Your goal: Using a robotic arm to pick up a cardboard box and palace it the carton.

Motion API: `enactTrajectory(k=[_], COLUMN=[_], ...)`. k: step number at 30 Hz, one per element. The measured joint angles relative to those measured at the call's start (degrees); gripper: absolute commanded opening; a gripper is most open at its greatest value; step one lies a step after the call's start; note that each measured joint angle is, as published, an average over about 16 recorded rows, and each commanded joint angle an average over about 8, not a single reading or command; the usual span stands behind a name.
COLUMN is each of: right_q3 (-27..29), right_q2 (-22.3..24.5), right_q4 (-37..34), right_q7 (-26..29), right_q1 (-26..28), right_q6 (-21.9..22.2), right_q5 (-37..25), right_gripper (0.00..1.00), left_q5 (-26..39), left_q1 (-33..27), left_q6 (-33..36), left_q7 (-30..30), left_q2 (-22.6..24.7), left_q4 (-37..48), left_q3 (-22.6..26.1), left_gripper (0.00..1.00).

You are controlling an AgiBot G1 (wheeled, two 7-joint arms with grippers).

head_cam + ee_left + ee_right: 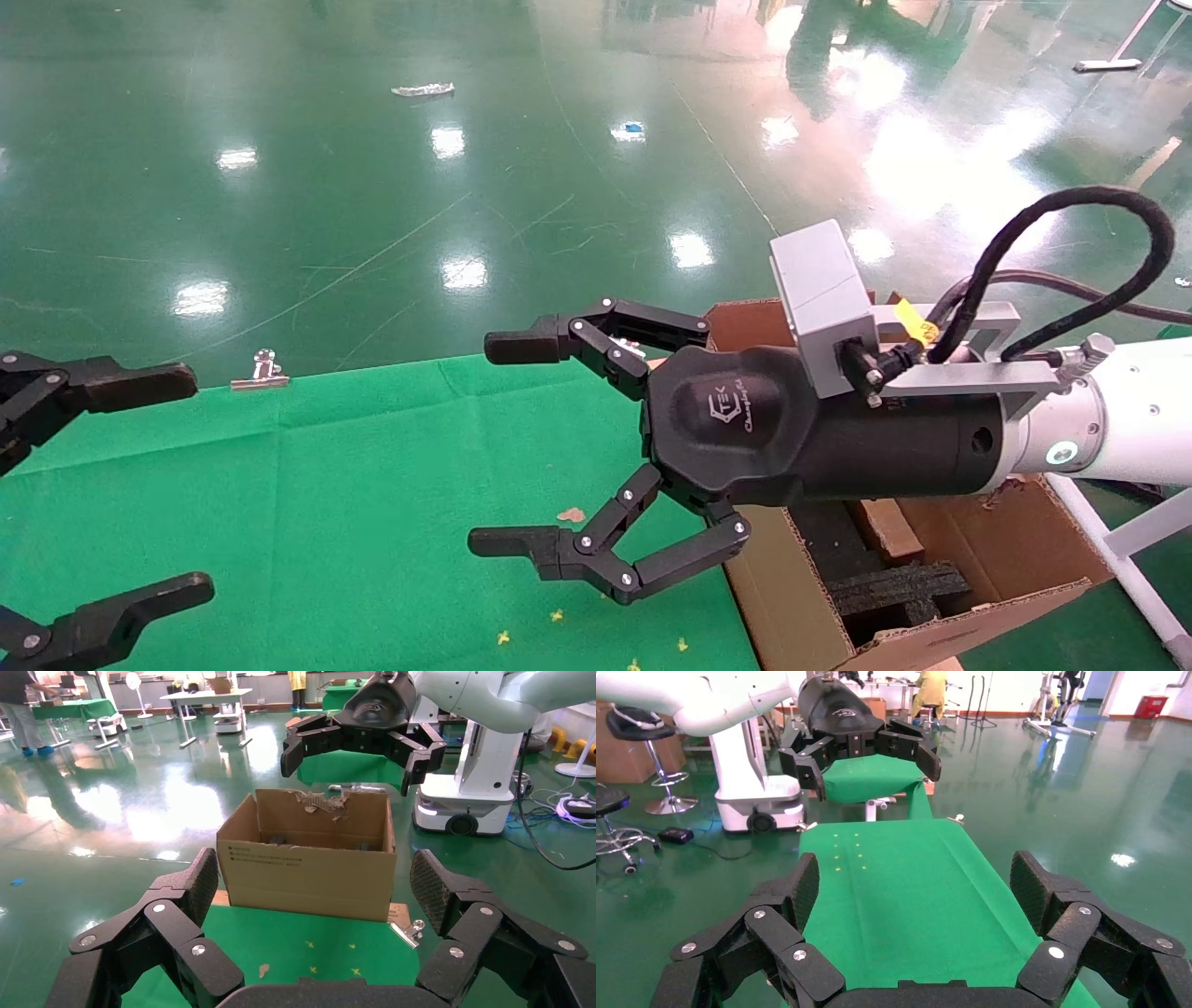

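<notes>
My right robotic arm (1117, 419) reaches in from the right. Its gripper (505, 444) is open and empty above the green cloth, just left of the carton (792, 596). It also shows in the left wrist view (351, 766), above the carton (281, 874). The carton stands at the table's right end with torn flaps and black foam blocks (894, 587) inside. A slim brown cardboard piece (885, 529), seemingly the cardboard box, lies in the carton beside the foam, partly hidden by my wrist. My left gripper (177, 485) is open and empty at the table's left end.
The green cloth (326, 494) covers the table and carries small yellow marks (557, 615) and a brown scrap (570, 514). A metal binder clip (261, 371) holds the cloth at the far edge. A shiny green floor lies beyond.
</notes>
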Motion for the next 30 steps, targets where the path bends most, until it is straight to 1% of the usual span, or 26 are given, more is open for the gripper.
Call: enactTrajectory(k=[30], right_q3=[0.0], right_q2=[0.0], right_q4=[0.0], right_q7=[0.0], right_q1=[0.0], right_q6=[0.0], right_q5=[0.0], right_gripper=[1.00], left_q5=[0.0], left_q1=[0.0], left_q6=[0.0], left_q7=[0.0], left_q2=[0.0], left_q4=[0.0], left_q3=[0.0], left_gripper=[1.00])
